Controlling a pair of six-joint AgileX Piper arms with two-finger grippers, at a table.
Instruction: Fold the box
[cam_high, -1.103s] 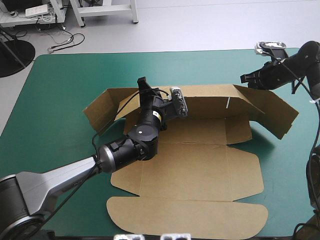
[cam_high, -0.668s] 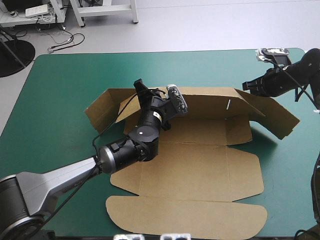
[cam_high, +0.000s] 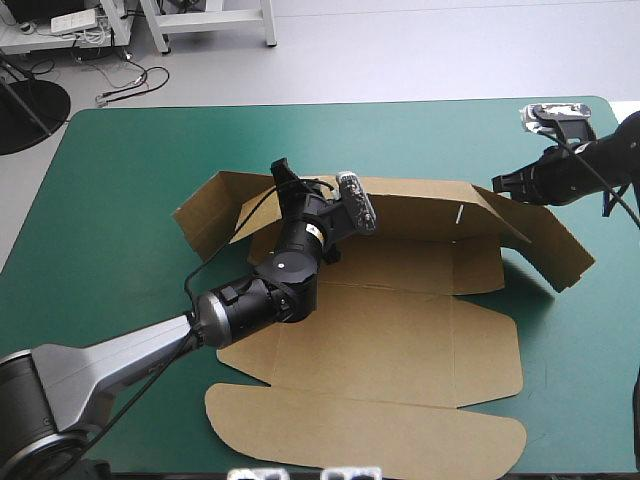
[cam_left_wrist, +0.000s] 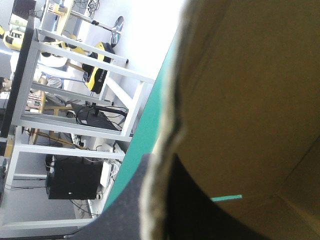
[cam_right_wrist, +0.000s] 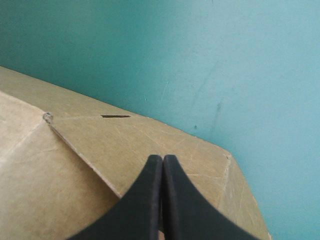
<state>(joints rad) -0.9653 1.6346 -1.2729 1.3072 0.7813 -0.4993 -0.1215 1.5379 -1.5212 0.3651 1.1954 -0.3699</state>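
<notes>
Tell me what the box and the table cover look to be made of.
The box: brown board, probably cardboard, matt, with cut flaps, creased fold lines and a pale raw edge in the left wrist view. The cover: teal-green, smooth and matt, with faint scuffs in the right wrist view; perhaps a rubber or vinyl mat, though the look leaves that open.

I worked in bright, even light from overhead. The box (cam_high: 400, 340) threw a soft shadow onto the teal-green cover (cam_high: 120, 200) beneath its raised right-hand flap.
</notes>
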